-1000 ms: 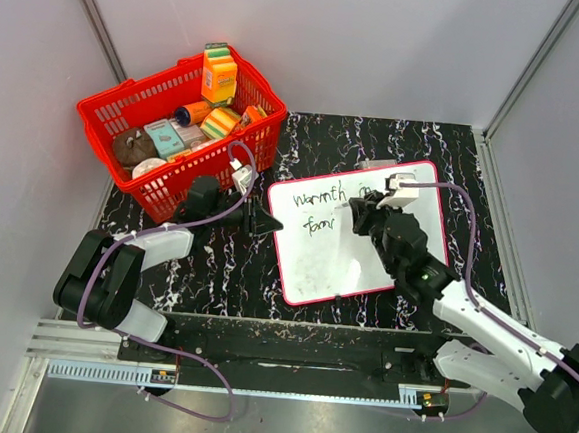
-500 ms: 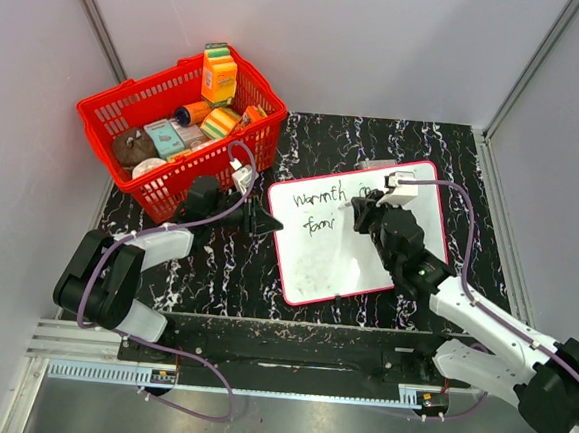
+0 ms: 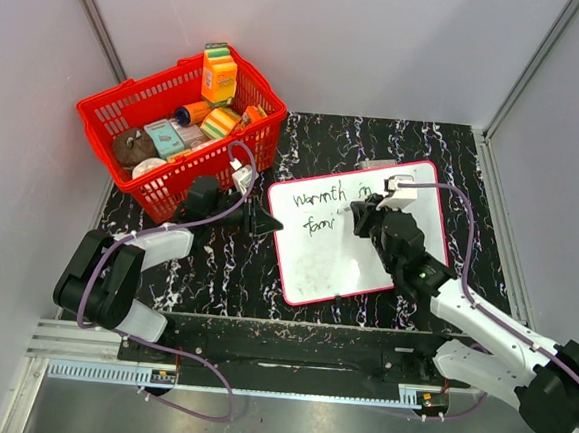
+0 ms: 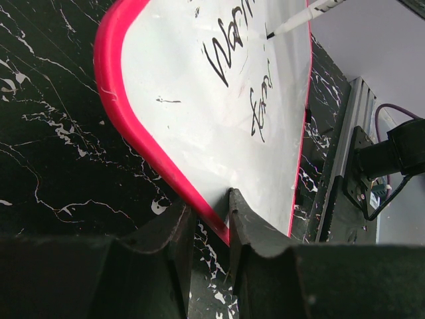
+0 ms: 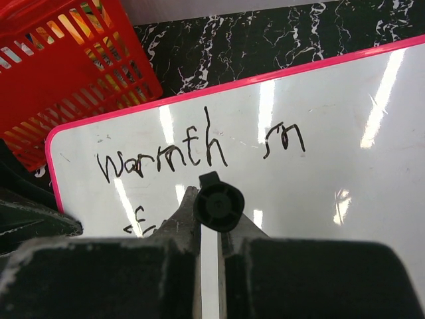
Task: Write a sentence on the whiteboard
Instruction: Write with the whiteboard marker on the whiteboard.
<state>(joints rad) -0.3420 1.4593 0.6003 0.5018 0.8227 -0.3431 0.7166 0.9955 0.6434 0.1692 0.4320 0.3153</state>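
The whiteboard point(image 3: 326, 265), white with a pink frame, is held at a slant above the dark marbled table; it also shows in the left wrist view point(image 4: 192, 113) and the right wrist view point(image 5: 345, 166). Black writing on it reads "Warmth in" point(image 5: 166, 159), with a shorter word below. My right gripper point(image 3: 362, 214) hovers over the board's upper middle, shut on a white marker point(image 5: 210, 266) with a black end cap. The marker's tip point(image 4: 269, 36) touches the board just below the top line. My left gripper point(image 3: 267, 222) is at the board's left edge, its jaws point(image 4: 206, 216) closed across the pink frame.
A red plastic basket point(image 3: 101, 121) full of grocery items stands at the back left, close to the left arm and the board's corner point(image 5: 66, 60). Grey walls enclose the table on three sides. A metal rail point(image 3: 258, 360) runs along the near edge.
My right gripper has shifted slightly with the marker, and the word "in" now shows fully beside it. The left arm and the board have not moved.
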